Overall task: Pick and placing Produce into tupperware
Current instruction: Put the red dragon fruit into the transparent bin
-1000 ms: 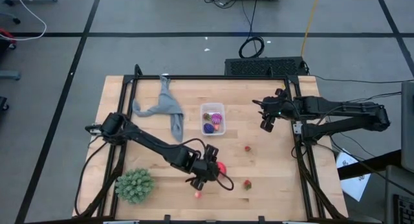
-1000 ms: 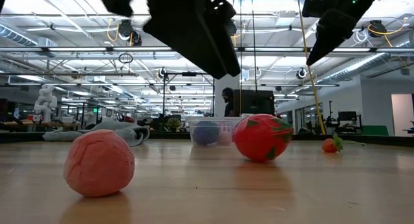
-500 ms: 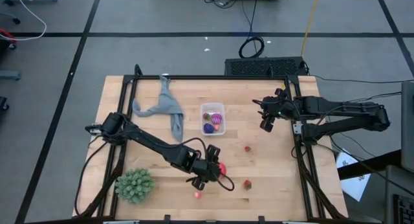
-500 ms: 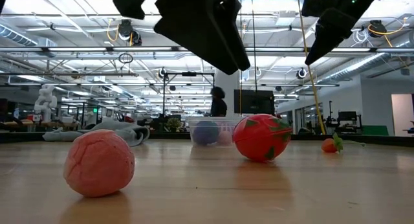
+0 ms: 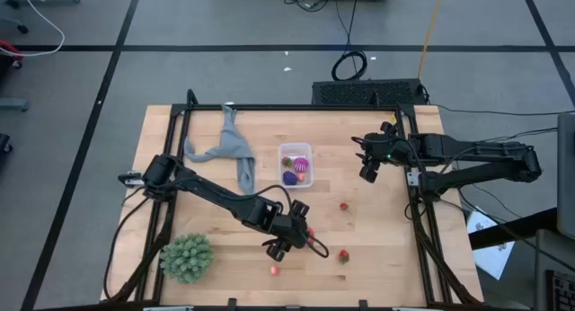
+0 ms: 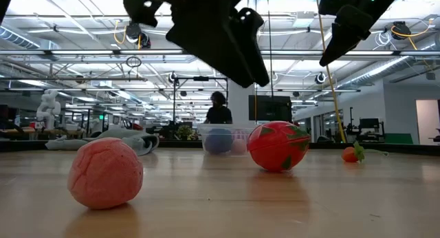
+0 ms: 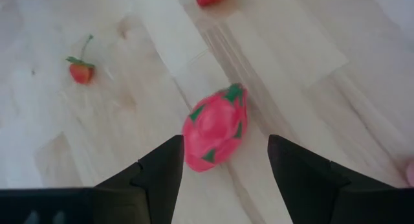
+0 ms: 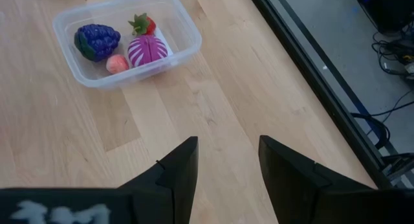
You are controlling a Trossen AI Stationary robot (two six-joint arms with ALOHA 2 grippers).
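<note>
My left end effector (image 7: pixel 223 162) hovers partly open over the red-pink fruit (image 7: pixel 215 127) on bare desk (image 5: pixel 377 230); my right end effector (image 8: pixel 226 156), open, waits near the tupperware (image 8: pixel 123 39).

Pink-red fruit (image 7: pixel 215 130) with green flecks; blue-purple berry (image 8: pixel 98 41) in clear tupperware (image 8: pixel 178 46).

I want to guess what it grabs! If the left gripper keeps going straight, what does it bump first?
Probably the red-pink toy fruit with green leaf tips, lying between the open left gripper fingers on the wooden table.
</note>
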